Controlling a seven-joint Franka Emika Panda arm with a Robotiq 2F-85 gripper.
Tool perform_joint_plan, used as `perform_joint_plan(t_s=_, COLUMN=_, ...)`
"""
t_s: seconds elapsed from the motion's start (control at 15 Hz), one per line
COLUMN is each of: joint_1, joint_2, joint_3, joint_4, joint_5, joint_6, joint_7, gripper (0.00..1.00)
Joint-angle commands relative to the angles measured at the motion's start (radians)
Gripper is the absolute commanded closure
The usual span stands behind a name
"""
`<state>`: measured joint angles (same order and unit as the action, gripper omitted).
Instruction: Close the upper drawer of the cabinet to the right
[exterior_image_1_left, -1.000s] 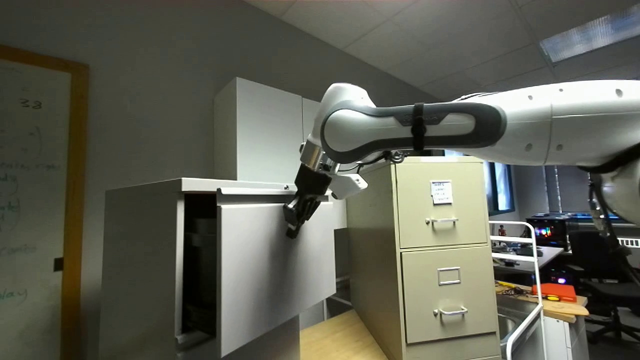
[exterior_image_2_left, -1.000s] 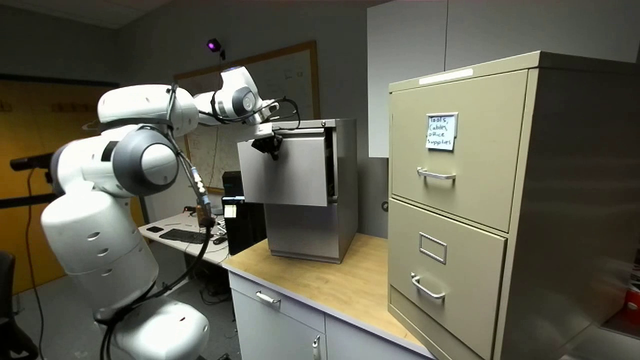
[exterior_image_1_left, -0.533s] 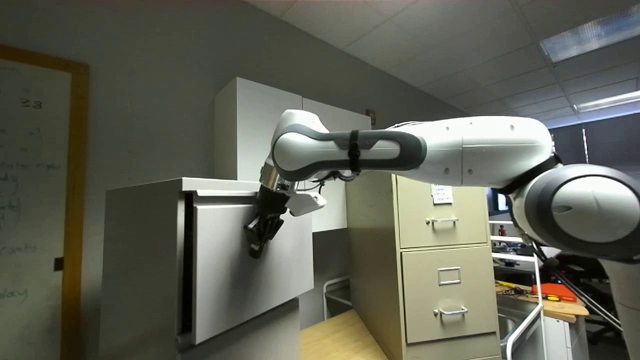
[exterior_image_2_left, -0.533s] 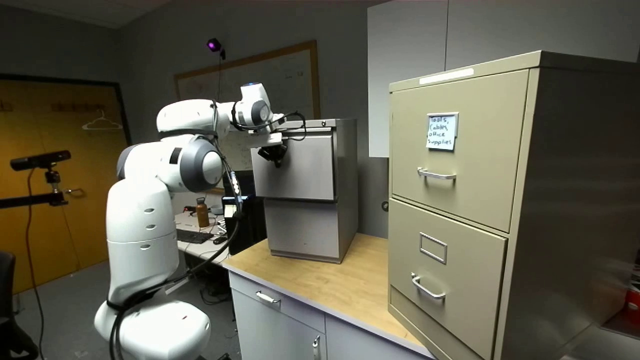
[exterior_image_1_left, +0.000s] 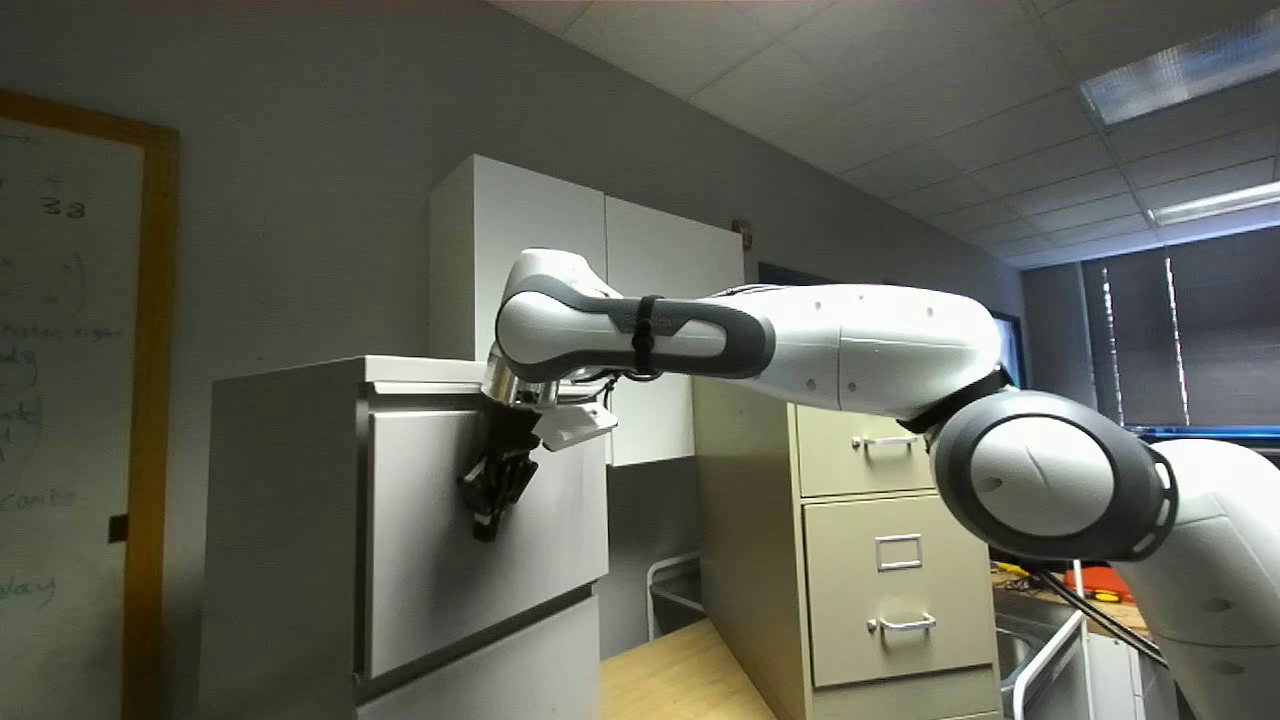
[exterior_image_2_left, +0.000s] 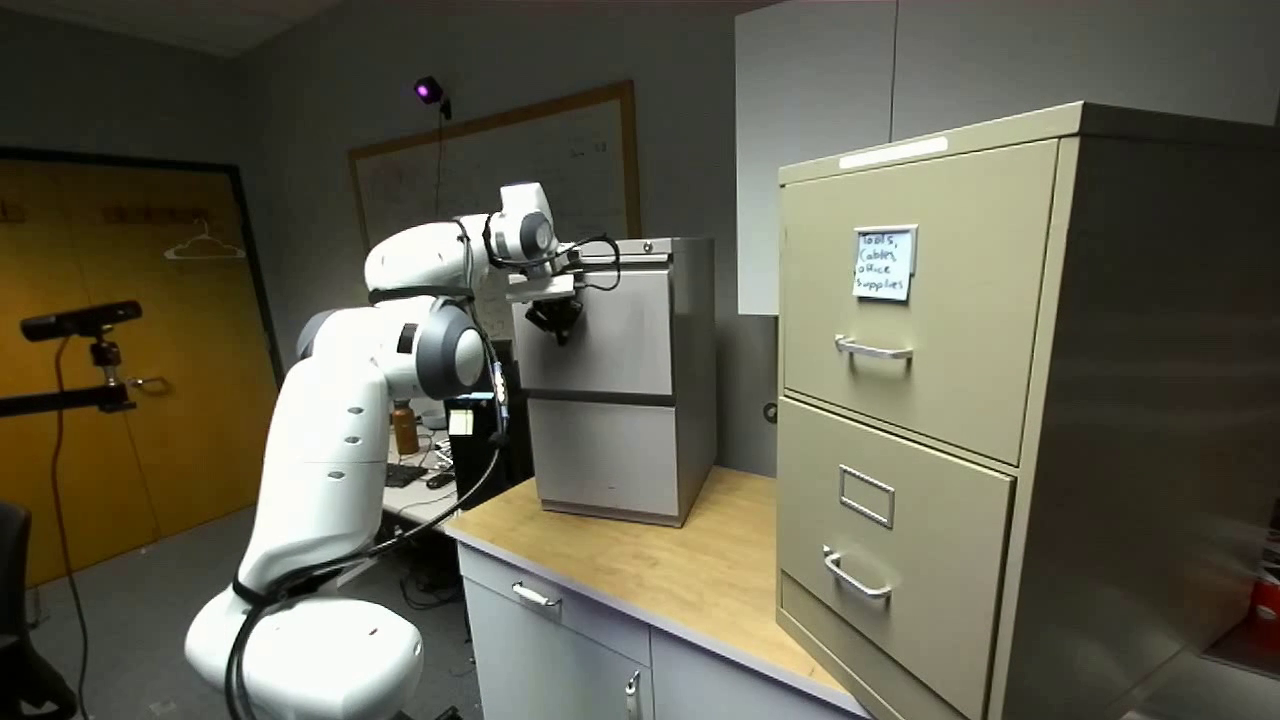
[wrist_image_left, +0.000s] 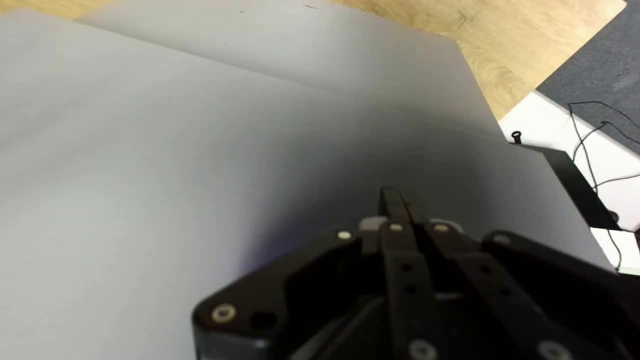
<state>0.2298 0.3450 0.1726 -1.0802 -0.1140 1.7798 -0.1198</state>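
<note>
Indoors | cabinet (exterior_image_2_left: 694, 390) on wooden counter (exterior_image_2_left: 640, 565) | whiteboard (exterior_image_2_left: 590, 185) behind | fingers (wrist_image_left: 392, 207) together at upper drawer (exterior_image_2_left: 622, 335)

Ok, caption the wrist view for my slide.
Shut gripper at the plain grey upper drawer, wooden counter beyond.

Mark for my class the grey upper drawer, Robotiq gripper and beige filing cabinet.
Grey upper drawer (exterior_image_2_left: 622, 335), in an exterior view: front panel.
Robotiq gripper (wrist_image_left: 403, 202), wrist view: between the fingertips.
Beige filing cabinet (exterior_image_2_left: 955, 405), in an exterior view: front face.
</note>
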Motion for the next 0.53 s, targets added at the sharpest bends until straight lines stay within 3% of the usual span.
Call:
perform_joint_plan(t_s=0.0, joint_1=0.002, joint_2=0.117, joint_3=-0.026, joint_4=0.168, joint_5=-0.013, joint_6=-0.053, joint_7=0.0, gripper=0.96)
perform_joint_plan(t_s=0.47, joint_1=-0.008, joint_2=0.205, joint_3=-0.046, joint_4=0.342, joint_5=0.015, joint_6=-0.112, joint_7=-0.015, gripper=0.96)
